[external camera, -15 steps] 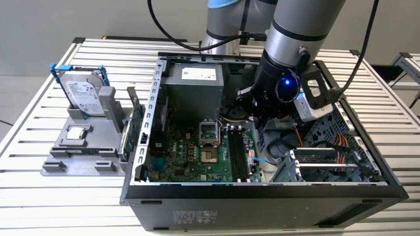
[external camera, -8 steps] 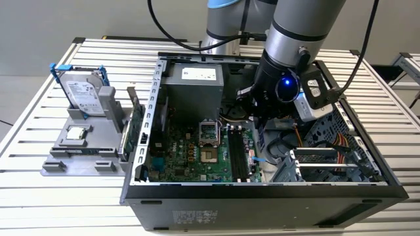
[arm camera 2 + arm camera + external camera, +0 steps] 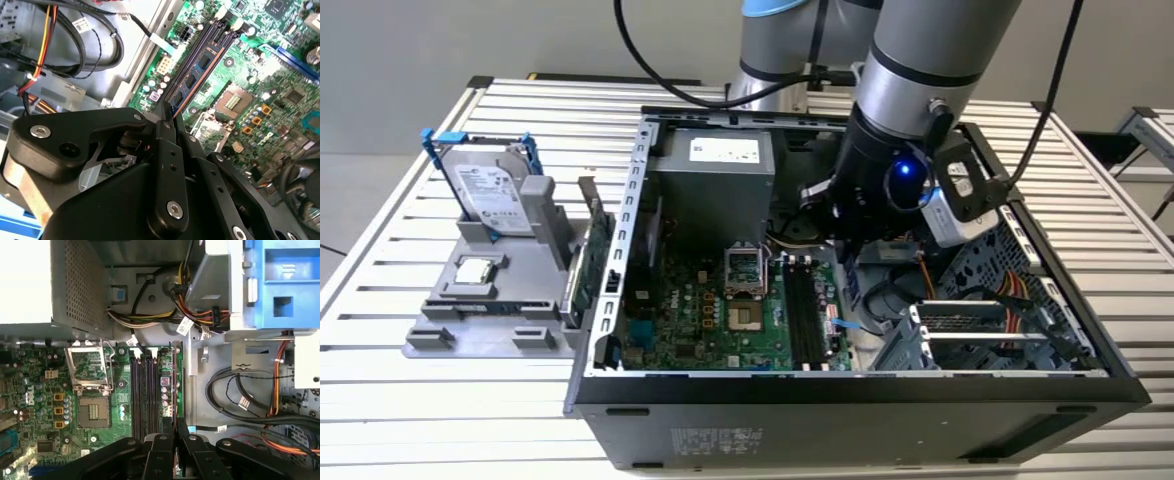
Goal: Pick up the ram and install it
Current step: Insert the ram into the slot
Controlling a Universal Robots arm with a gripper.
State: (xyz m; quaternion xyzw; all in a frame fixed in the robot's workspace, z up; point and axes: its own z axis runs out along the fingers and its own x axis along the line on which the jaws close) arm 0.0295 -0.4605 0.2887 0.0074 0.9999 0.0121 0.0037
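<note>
As the black jaws (image 3: 175,432) pinch the thin green-blue ram stick (image 3: 192,80) near its middle, it stands edge-down over the motherboard's black memory slots (image 3: 145,390), apparently for seating | open grey computer case (image 3: 630,250) lies on a white slatted desk (image 3: 400,250) | grey wall behind.

Exterior view: high, looking down at open case (image 3: 854,390) on counter (image 3: 400,400), fairly far.
Wrist views: close over end effector (image 3: 175,440), facing motherboard (image 3: 45,405).
Shared: motherboard, memory slots (image 3: 200,60).
</note>
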